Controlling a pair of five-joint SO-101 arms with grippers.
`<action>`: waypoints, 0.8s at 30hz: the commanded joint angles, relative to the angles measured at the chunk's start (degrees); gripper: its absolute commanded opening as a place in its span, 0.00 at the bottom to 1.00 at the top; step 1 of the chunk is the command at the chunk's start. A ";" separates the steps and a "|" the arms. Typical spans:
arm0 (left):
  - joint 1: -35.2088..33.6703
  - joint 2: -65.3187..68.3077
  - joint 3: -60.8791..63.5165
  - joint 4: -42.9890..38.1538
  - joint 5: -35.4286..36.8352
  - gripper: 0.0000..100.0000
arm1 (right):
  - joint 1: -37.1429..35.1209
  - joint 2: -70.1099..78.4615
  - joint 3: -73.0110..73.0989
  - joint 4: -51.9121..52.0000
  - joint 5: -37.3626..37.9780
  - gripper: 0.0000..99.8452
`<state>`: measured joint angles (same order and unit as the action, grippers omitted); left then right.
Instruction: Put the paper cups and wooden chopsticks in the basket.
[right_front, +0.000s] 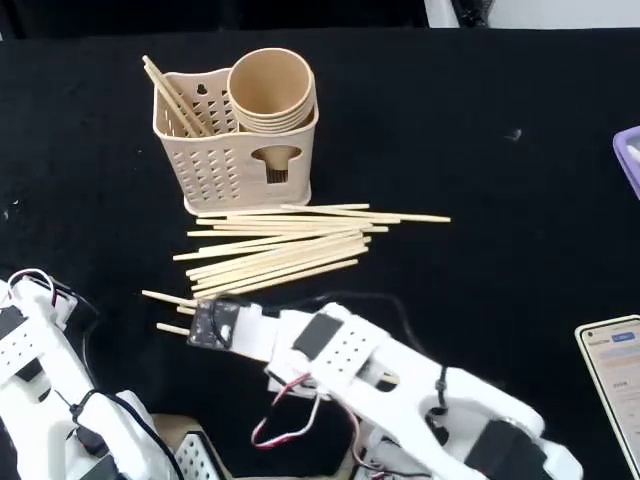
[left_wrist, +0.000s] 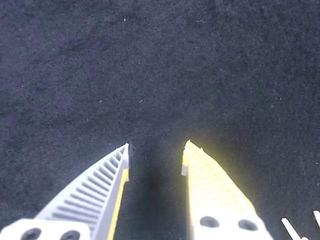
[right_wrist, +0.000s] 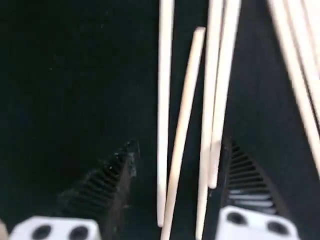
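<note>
The table is covered in matte black cloth with a fine nap. Toward its far edge, left of the middle, stands the basket, a beige plastic tub with rounded corners. Its walls are pierced by rows of small holes, and there is a rounded grip cut-out in the near wall. Nested paper cups, plain tan with their rolled rims stacked one above another, fill the end of the basket nearer the table's right edge. A few stored chopsticks lean in the other end, with their tips above the rim. Just in front of the basket, around the middle of the table, lie the loose chopsticks. These are thin, pale, straight wooden sticks in a shallow, roughly parallel fan running across the table. The right gripper sits low over the end of this fan nearer the table's left edge. Its dark, ribbed, wedge-shaped fingers are spread, and several sticks lie lengthwise between them, none visibly pinched. The left gripper, toward the near left corner, hangs over bare cloth. Its two ribbed fingers, one pale grey and one yellow, are spread with nothing between them. A flat phone and a purple object lie at the right edge.
</note>
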<state>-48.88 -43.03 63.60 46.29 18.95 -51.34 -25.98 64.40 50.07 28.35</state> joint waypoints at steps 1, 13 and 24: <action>0.57 -1.41 -2.95 -0.62 0.62 0.18 | -0.97 5.58 -2.95 -2.46 -0.70 0.27; 0.48 -1.41 -2.95 -0.88 0.62 0.18 | 7.47 9.98 -9.45 -1.58 -3.34 0.03; 0.48 -1.41 -2.95 -0.97 0.62 0.18 | 15.12 -16.84 -9.63 9.41 3.34 0.01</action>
<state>-48.88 -43.03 63.60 46.29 18.95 -38.33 -34.42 56.31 57.01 29.93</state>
